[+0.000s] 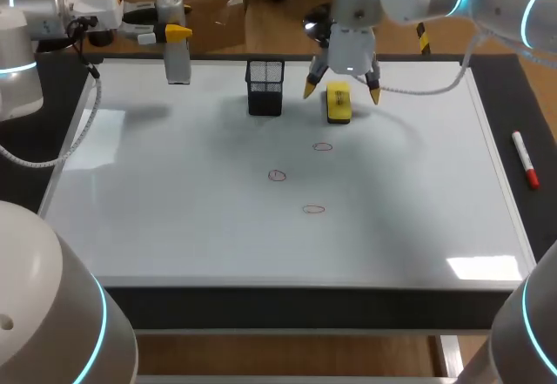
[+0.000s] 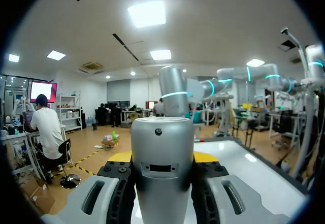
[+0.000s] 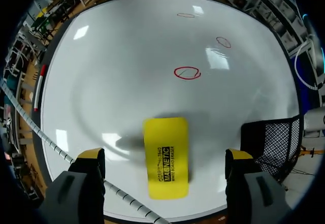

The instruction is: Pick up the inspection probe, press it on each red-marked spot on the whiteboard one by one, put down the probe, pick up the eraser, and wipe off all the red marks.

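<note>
Right gripper (image 3: 163, 156), spread wide, straddles the flat yellow rectangular eraser (image 3: 165, 153), seemingly to grasp it; left gripper (image 2: 162, 158) clamps the grey cylindrical probe (image 1: 177, 60) well clear.

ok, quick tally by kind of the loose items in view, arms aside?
red marks: 3
yellow eraser: 1
probe: 1
black mesh holder: 1
red marker: 1
Total: 7
</note>
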You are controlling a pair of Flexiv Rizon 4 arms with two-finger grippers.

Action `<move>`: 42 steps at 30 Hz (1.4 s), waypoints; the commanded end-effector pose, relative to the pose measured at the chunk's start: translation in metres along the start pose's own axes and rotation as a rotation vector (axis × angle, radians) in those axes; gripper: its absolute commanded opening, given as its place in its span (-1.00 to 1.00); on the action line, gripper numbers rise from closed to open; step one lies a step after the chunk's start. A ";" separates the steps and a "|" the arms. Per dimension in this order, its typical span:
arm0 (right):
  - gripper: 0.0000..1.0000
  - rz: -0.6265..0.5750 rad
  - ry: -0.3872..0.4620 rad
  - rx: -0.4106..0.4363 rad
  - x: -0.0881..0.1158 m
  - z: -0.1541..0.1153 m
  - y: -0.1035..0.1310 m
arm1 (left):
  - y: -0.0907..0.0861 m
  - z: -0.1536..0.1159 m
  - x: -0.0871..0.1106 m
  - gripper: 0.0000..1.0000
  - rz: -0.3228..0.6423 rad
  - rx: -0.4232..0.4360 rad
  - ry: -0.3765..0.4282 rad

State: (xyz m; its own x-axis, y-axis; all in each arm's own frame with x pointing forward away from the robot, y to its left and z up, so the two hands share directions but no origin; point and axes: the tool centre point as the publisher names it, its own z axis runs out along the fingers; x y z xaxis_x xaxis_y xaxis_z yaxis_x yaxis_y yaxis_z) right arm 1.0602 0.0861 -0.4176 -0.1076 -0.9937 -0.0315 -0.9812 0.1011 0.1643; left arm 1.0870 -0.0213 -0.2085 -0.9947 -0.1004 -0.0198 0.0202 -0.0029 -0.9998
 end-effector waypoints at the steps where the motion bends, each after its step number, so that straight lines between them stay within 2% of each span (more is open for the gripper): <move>1: 1.00 -0.009 0.010 -0.011 -0.003 0.001 -0.006 | -0.002 0.000 0.002 -1.00 0.000 -0.003 -0.004; 11: 1.00 -0.027 0.009 -0.031 -0.003 0.008 -0.007 | -0.002 0.000 0.002 -1.00 0.000 -0.003 -0.004; 12: 0.54 -0.028 0.006 -0.032 -0.003 0.008 -0.006 | -0.002 0.000 0.002 -1.00 0.000 -0.003 -0.004; 13: -0.15 -0.029 0.004 -0.032 -0.003 0.008 -0.006 | -0.002 0.000 0.002 -1.00 0.000 -0.003 -0.004; 14: -0.41 -0.029 0.003 -0.033 -0.003 0.008 -0.006 | -0.002 0.000 0.002 -1.00 0.000 -0.003 -0.004; 15: -0.99 -0.027 -0.001 -0.032 -0.002 0.008 -0.006 | -0.002 0.000 0.002 -1.00 0.000 -0.003 -0.004; 21: -1.00 -0.018 -0.010 0.007 -0.002 -0.015 0.003 | -0.002 0.000 0.002 -1.00 0.000 -0.003 -0.004; 26: -1.00 0.048 -0.001 0.023 0.008 -0.028 0.007 | -0.002 0.000 0.002 -1.00 0.000 -0.003 -0.004; 33: -1.00 0.231 -0.020 0.047 0.056 -0.050 0.023 | -0.002 0.000 0.002 -1.00 0.000 -0.003 -0.004; 42: -1.00 0.442 -0.039 0.070 0.121 -0.064 0.063 | -0.002 0.000 0.002 -1.00 0.000 -0.003 -0.004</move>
State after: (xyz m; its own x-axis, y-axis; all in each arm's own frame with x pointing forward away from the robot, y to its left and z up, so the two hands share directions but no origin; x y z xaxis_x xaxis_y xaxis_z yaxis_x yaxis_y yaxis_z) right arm 1.0264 0.0025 -0.3600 -0.5094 -0.8598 0.0353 -0.8440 0.5072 0.1744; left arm 1.0870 -0.0212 -0.2085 -0.9947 -0.1006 -0.0198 0.0202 -0.0029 -0.9998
